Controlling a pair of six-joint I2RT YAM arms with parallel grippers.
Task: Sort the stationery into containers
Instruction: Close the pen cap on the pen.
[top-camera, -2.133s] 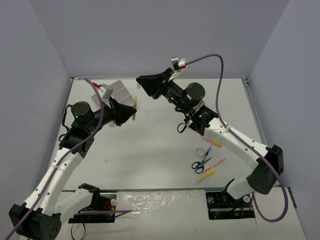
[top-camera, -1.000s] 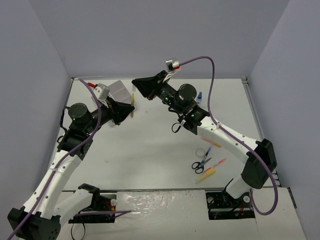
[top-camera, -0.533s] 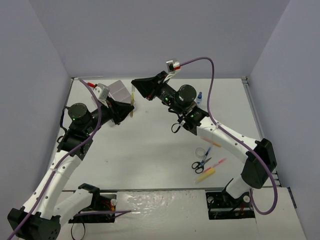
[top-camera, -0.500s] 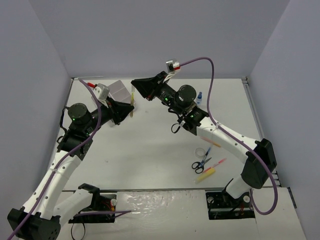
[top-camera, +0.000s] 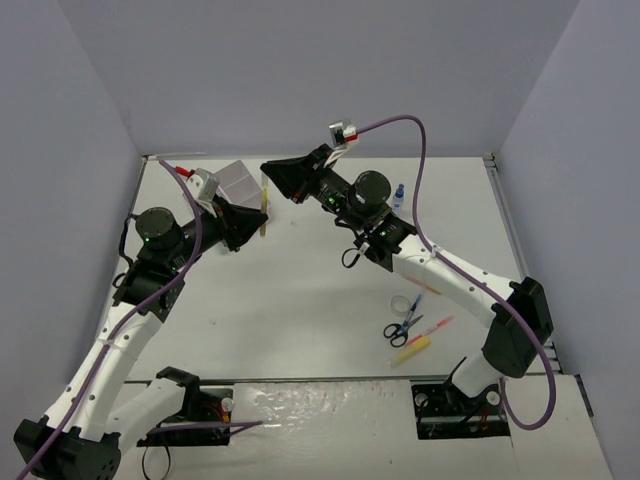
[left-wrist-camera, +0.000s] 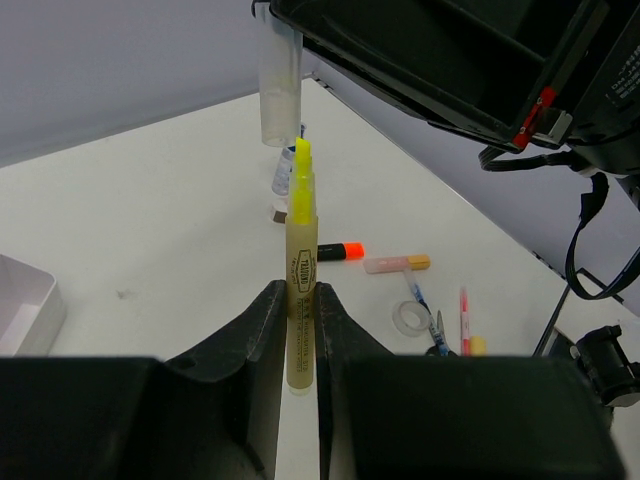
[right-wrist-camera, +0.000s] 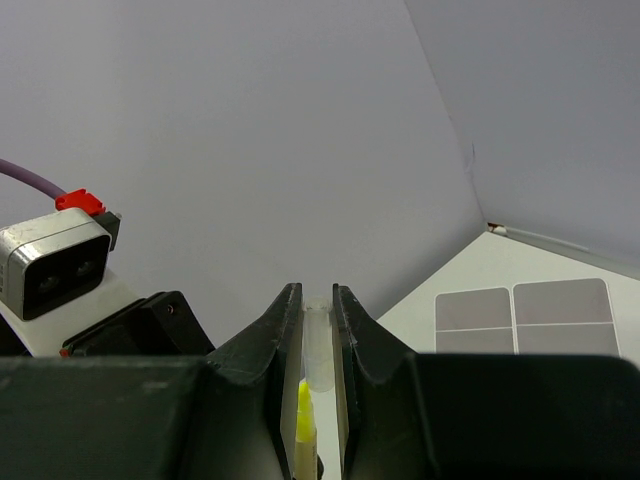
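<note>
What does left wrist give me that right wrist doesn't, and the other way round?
Left wrist only: loose items on the table, including the orange highlighter and tape roll. Right wrist only: the left arm's camera. Both: the yellow highlighter clamped in the left gripper, the clear cap in the right gripper near its tip, and part of the tray.
</note>
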